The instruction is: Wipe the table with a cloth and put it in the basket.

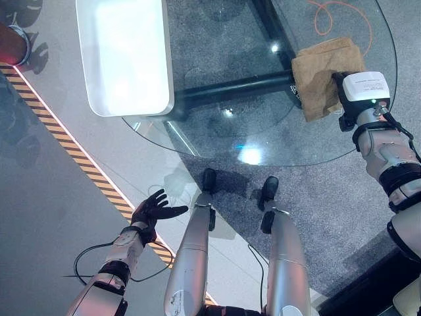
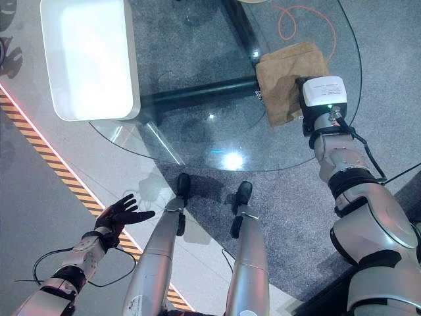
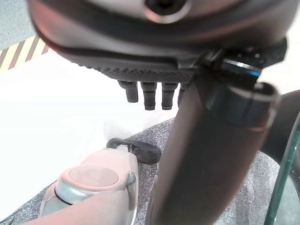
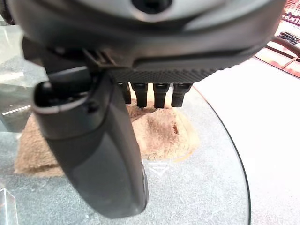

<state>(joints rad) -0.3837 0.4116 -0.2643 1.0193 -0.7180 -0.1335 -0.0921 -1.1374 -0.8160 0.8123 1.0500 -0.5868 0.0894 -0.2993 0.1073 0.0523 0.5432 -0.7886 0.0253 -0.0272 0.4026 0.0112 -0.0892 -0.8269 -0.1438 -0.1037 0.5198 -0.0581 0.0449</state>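
Hanging low beside the round glass desk (image 1: pixel 217 141), the left hand (image 1: pixel 155 210) sits over the pale floor just by the striped yellow-and-black floor tape (image 1: pixel 79 157), well apart from the desk's near rim. Its fingers are straight and spread, palm inward, holding nothing; in its own wrist view the fingertips (image 3: pixel 151 98) point out in a loose row with only floor and carpet past them.

On the desk, the white basket (image 1: pixel 125 56) stands at the left part of the glass, its long side running away from the robot, one corner overhanging the rim nearest the left hand. The desk's dark base shows through the glass between the basket and the cloth.

The brown cloth (image 1: pixel 319 72) lies flat on the right part of the desk, well apart from the basket. An orange cable (image 1: pixel 329 20) curls on the carpet beyond it, seen through the glass.

The right hand (image 4: pixel 154 91) rests on the cloth's right side, the white-capped wrist covering it in the head views. In the right wrist view its fingers (image 4: pixel 140 96) reach straight down in a row onto the cloth (image 4: pixel 159 131), which spreads out under and past them; they press rather than pinch, and the thumb stands clear of the fabric.
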